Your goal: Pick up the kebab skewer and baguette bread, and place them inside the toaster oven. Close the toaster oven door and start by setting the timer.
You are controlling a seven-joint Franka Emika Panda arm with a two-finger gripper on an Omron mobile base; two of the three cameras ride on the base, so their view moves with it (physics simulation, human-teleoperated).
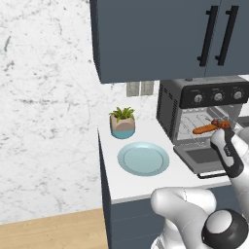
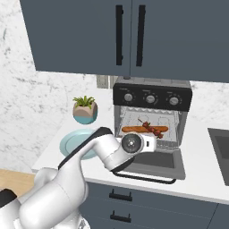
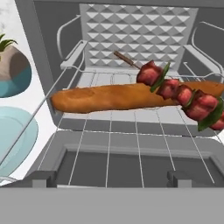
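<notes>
Inside the toaster oven [image 2: 152,117], on the wire rack [image 3: 131,131], lie the baguette bread [image 3: 118,97] lengthwise and the kebab skewer [image 3: 179,94] slanted across its right half, touching it. Just in front hangs the gripper [image 2: 154,142], spread wide with nothing held, above the lowered toaster oven door [image 2: 154,163]; off to the left sit the pale blue plate [image 1: 143,158] and a potted plant [image 1: 122,122]. Next, judging by the food already loaded: push the pulled-out rack further in, back clear of the cavity, drop beneath the door's near edge by the bar handle [image 2: 143,177], and swing it up squarely before reaching for the knobs [image 2: 151,99].
</notes>
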